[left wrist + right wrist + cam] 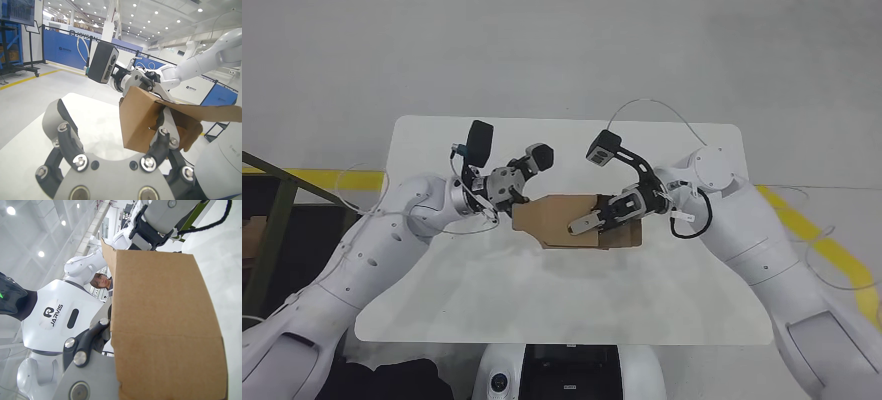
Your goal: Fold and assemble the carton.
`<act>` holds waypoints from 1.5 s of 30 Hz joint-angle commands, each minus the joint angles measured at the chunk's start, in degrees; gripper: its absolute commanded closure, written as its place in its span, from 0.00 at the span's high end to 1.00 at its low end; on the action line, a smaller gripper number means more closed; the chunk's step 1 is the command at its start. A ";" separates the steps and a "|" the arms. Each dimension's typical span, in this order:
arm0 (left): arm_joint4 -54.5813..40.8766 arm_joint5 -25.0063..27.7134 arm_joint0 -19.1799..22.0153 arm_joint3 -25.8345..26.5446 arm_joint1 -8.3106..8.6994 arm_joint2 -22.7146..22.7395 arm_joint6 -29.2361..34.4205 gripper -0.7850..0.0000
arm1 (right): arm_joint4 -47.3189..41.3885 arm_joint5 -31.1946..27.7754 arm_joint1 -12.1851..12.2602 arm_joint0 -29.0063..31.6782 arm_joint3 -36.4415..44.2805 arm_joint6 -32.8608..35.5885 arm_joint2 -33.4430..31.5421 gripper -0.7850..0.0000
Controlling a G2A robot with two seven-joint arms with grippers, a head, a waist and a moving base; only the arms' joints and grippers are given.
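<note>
A brown carton (pixel 577 220) is held partly folded above the middle of the white table (pixel 442 290). My right gripper (pixel 589 222) is shut on it from the right, one finger lying across its upper panel. In the right wrist view the carton (pixel 162 317) is very close, with one finger (pixel 103 321) against its edge and the other hidden behind it. My left gripper (pixel 525 180) is open at the carton's left end. In the left wrist view one finger (pixel 166 121) rests at the carton (pixel 140 117) opening, and the other finger (pixel 60 115) stands well clear.
A loose flap (pixel 208 111) sticks out from the carton's open end. A dark green frame (pixel 272 200) stands off the table's left side, above a yellow floor line (pixel 352 180). Thin cables (pixel 682 120) loop from the right arm.
</note>
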State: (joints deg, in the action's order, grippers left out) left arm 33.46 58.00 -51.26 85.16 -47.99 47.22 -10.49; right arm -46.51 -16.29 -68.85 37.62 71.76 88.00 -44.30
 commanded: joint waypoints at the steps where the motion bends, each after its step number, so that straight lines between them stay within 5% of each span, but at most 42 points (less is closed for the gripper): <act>1: 0.11 0.00 0.12 -0.11 -0.03 -0.09 -0.07 1.00 | -0.09 0.00 0.06 0.04 0.02 0.00 -0.13 0.00; 12: 0.10 0.00 -1.80 -1.16 0.78 1.63 -3.39 1.00 | -0.31 -0.19 0.84 2.13 -0.65 -0.19 -3.88 0.00; 26: 7.87 0.00 -6.03 3.99 2.55 3.53 -6.88 1.00 | 0.28 -0.61 1.01 3.91 0.32 -0.61 -6.60 0.00; 45: 9.76 0.00 -4.74 4.60 0.71 4.47 -3.51 1.00 | 2.57 -0.40 0.26 3.57 1.87 -0.40 -6.02 0.00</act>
State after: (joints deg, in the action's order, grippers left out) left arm 43.25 58.00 -56.01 89.80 -47.18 51.60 -14.21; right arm -44.03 -16.68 -68.57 41.20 73.66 87.61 -50.32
